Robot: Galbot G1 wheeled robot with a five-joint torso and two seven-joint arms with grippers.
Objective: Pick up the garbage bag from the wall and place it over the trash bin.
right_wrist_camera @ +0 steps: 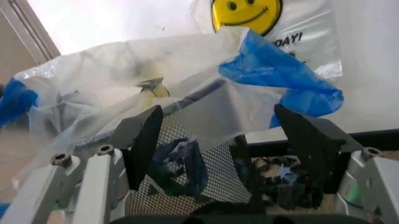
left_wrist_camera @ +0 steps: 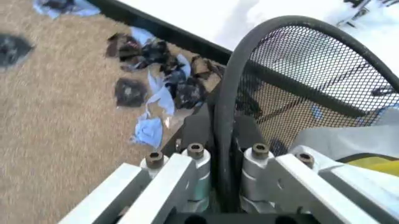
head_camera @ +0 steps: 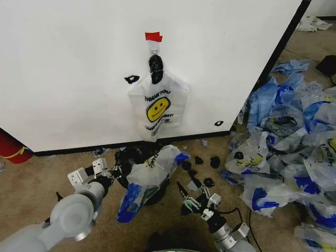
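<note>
Grey metal fingers of the left gripper [head_camera: 116, 170] are pinched shut on the rim of the small round black mesh trash bin [head_camera: 137, 157]. A thin see-through garbage bag [head_camera: 151, 169] with blue patches lies draped over the bin. Beside it, the right gripper [head_camera: 193, 198] hangs wide open, holding nothing.

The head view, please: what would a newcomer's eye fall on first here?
Probably the smiley bag hanging from the hook on the white wall. Below it, the garbage bag lies draped over the trash bin, with the left gripper clamped on the bin's rim and the right gripper open beside it. A heap of like bags covers the floor to the right.
</note>
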